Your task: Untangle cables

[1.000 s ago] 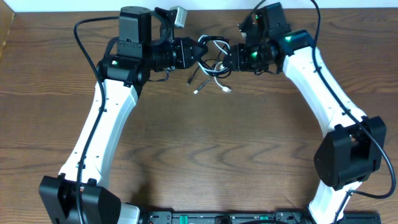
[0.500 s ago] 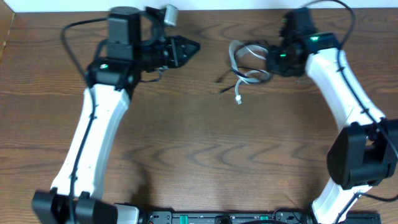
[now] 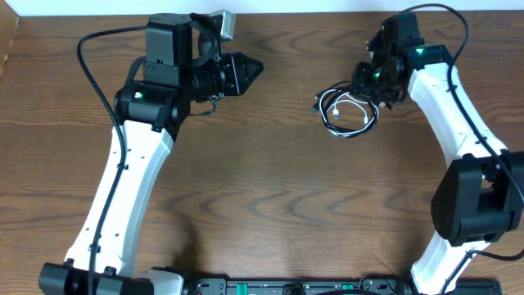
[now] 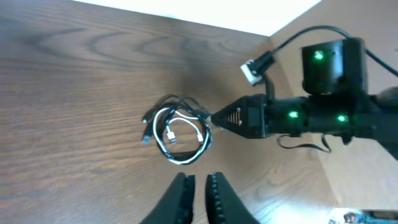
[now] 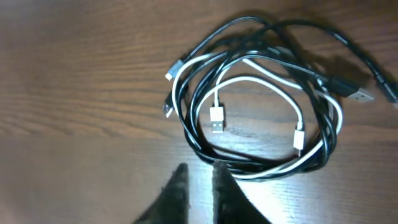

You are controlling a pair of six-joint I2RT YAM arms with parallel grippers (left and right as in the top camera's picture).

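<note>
Cables [image 5: 267,171] lie coiled, black and white interlaced, probably light and limp. Right gripper [image 5: 198,186] hovers barely parted, empty; left gripper [image 4: 199,190] nearly closed, empty. Best hold: white plug [image 5: 216,121].

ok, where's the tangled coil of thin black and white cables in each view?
Overhead: coil of thin black and white cables upper right, below-left of the black right gripper.
Left wrist: coil centre, left of that gripper's tip.
Right wrist: coil centre-right, above the right gripper.
Shared landmark: the right gripper.

No text, label, brand or number is legible in any view.
</note>
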